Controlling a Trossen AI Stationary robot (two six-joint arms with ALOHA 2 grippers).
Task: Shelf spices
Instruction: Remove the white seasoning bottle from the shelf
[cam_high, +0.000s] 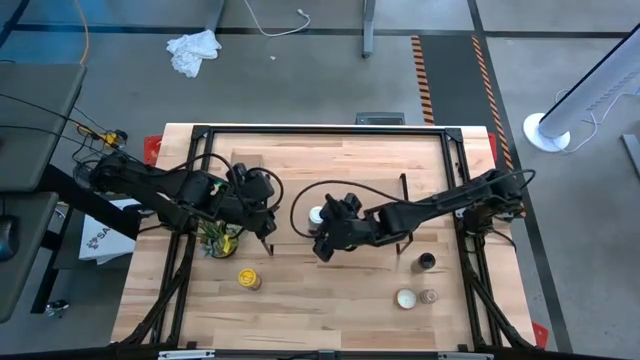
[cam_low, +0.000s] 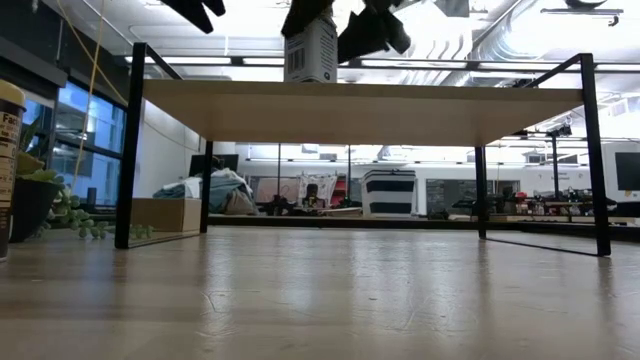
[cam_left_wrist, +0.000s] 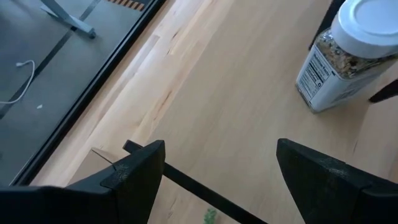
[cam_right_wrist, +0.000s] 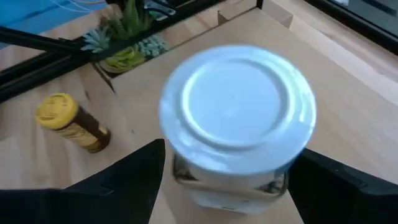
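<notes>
With the right gripper (cam_right_wrist: 224, 186) jaws wide around the white-capped jar (cam_right_wrist: 236, 121), apparently resting on the shelf (cam_low: 360, 110), close them on the jar.

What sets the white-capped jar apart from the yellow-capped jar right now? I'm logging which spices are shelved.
The white-capped jar stands on the shelf plank; the yellow-capped jar stands on the table below. The white-capped jar sits between the fingers of the right gripper, though whether they touch it is unclear, while the yellow-capped jar stands free. The white cap looks broader. Both are upright, lidded spice jars.
</notes>
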